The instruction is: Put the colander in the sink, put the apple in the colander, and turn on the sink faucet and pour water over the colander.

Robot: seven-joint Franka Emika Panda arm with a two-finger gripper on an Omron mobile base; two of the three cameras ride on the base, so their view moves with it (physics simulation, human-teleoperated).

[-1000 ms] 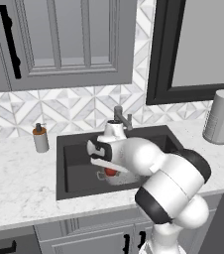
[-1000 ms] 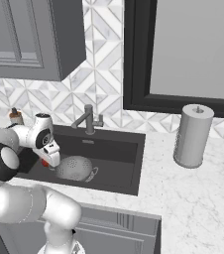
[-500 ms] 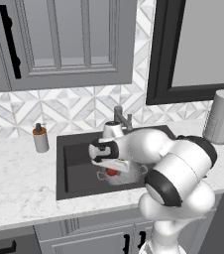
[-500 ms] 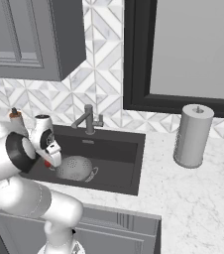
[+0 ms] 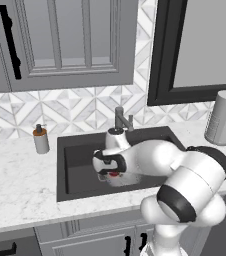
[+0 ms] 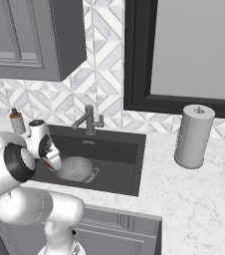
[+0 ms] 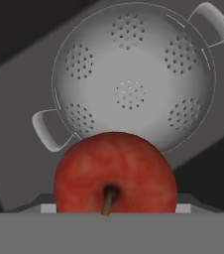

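Dark sink [image 6: 129,149] below; fingers clamped on apple [image 7: 115,172] (stem visible from hand) above colander [image 7: 134,74]

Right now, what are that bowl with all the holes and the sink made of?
The colander looks like metal: silvery grey, smooth, softly shiny, with thin loop handles. The sink looks like dark charcoal stone or composite, matte with no gleam, but the pictures leave that open.
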